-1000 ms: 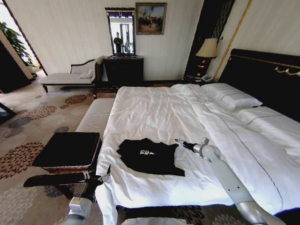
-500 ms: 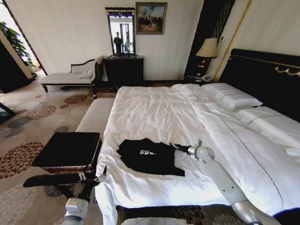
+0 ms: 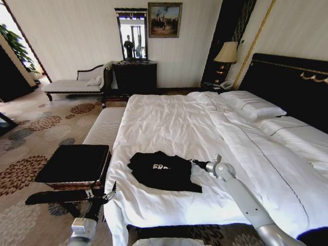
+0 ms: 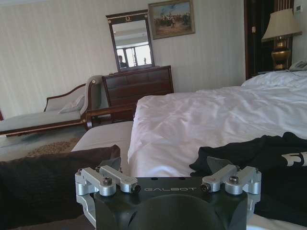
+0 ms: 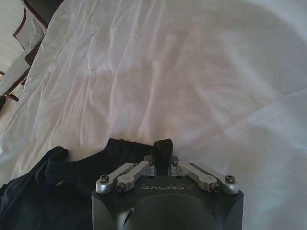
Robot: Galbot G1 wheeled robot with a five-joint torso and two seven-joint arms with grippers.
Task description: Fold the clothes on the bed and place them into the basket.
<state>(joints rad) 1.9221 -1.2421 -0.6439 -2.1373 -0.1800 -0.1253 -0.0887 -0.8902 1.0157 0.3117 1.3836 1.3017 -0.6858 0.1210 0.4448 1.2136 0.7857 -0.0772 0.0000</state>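
The bed (image 3: pixel 169 123) carries the work, and the black T-shirt (image 3: pixel 163 171) lies partly folded near its foot edge, toward the corner closest to the basket (image 3: pixel 72 165), which stands on a low dark bench just beside that side of the bed.

The right claw (image 3: pixel 194 163) is at the shirt's edge that faces the headboard. The right wrist view shows its fingers drawn together with a tab of black cloth (image 5: pixel 162 148) standing between the tips, so it looks clamped on the T-shirt. To fold well from here, my judgement is that the pinch should take only the shirt and none of the duvet, then lift just enough to clear the cloth below and carry the edge straight across so the layers land square.

The left claw (image 3: pixel 108 195) hangs low off the foot edge of the bed, between bed and basket, its fingers spread apart with nothing in them.

The head view gives the shirt's whole outline and its place against the basket. The left wrist view looks level across the duvet and shows the shirt's near edge humped up.
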